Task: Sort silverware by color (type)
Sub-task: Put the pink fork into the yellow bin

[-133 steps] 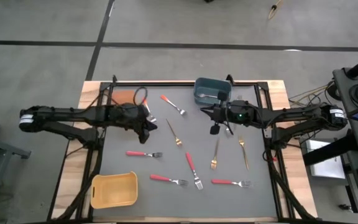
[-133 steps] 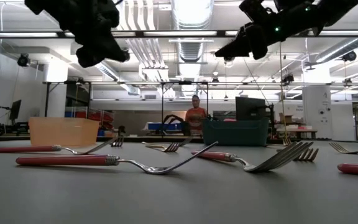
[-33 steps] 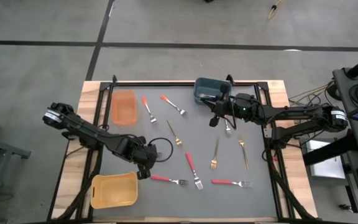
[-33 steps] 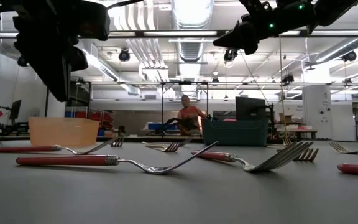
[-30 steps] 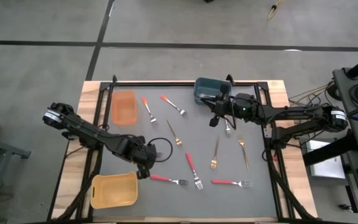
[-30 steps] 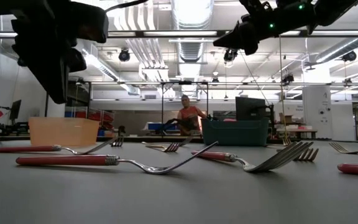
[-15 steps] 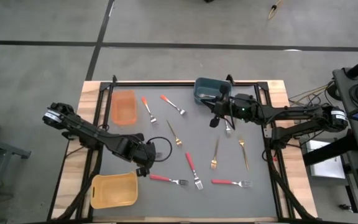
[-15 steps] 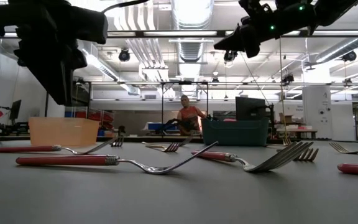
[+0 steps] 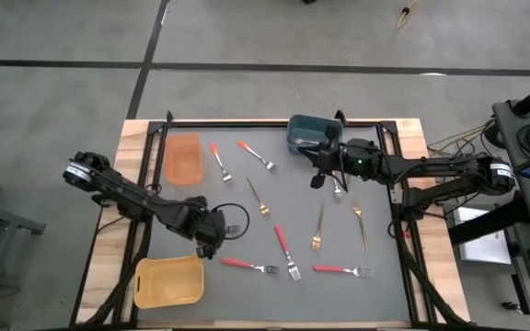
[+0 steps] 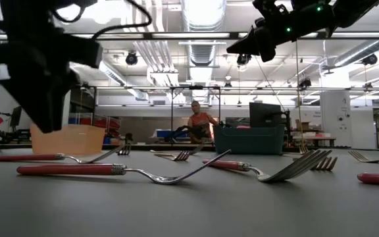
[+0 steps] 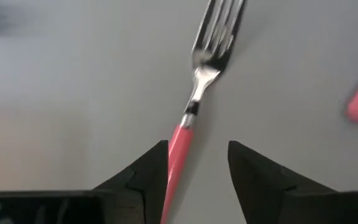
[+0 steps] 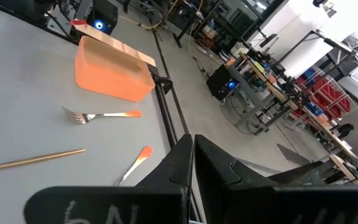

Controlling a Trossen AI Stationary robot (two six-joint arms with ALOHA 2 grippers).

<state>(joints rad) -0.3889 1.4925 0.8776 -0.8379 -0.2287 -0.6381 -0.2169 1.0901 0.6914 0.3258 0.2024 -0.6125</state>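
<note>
High view: left tool [image 9: 205,246] hangs at about 8 o'clock above the surface [image 9: 375,294], just beside the handle end of a red-handled fork [image 9: 248,266] and next to the yellow bin [image 9: 167,280]. Right tool [image 9: 318,176] hangs at about 1 o'clock, near the blue-grey bin [image 9: 313,134]. Other silverware lies scattered: two orange-handled forks [image 9: 219,160] near 11 o'clock beside the orange bin [image 9: 183,158], gold forks [image 9: 258,197] around the centre and right, more red-handled ones along 5 to 6 o'clock. Low view: left tool [image 10: 43,99] hangs dark above the surface at far left, not down among the forks; right tool [image 10: 255,41] is high up. A person [image 10: 199,122] stands in the room beyond. Left wrist view: the fingers [image 11: 148,171] stand well apart with nothing gripped; the pink-red handle of a fork [image 11: 188,124] runs up from the gap between them, closer to one finger, tines pointing away. Whether the pads touch it, cannot tell. Right wrist view: the right tool [image 12: 193,148] has its fingers pressed together, holding nothing visible; orange bin [image 12: 112,73] and an orange-handled fork [image 12: 101,114] lie beyond. Judgement: step in hand looks like the approach to pick up this red-handled fork. Next move would call for centring the handle in the gap, lowering to the surface, then closing; an off-centre close could nudge the handle aside.
</note>
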